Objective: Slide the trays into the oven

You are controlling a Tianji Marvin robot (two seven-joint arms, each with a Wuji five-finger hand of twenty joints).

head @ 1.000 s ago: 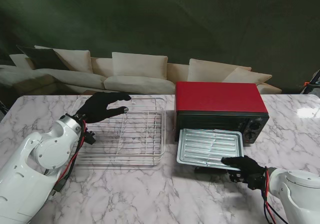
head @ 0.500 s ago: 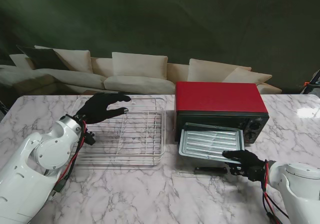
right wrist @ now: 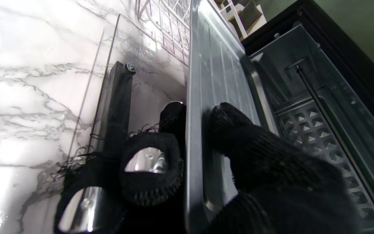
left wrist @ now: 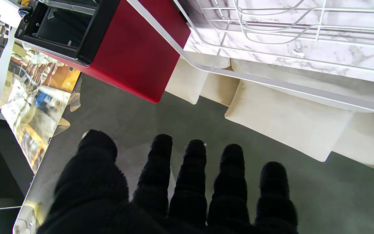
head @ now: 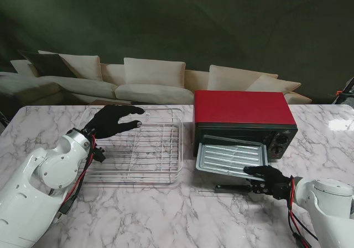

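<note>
My right hand (head: 269,177) pinches the metal tray (head: 231,158); I should keep it flat and push straight into the oven (head: 243,123). My left hand (head: 112,119) floats spread out, holding nothing, over the wire rack (head: 145,148).

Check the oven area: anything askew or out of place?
Nothing is damaged or spilled. The metal tray sits tilted, its far edge in the oven mouth, its near edge pinched by the right hand. The wire rack lies flat.

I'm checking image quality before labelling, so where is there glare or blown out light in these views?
Stand view: a bright glare patch on the marble table at far right. Right wrist view: marble washed out white, metal tray gleaming along its ridges. Left wrist view: evenly lit, glove fingers slightly soft.
</note>
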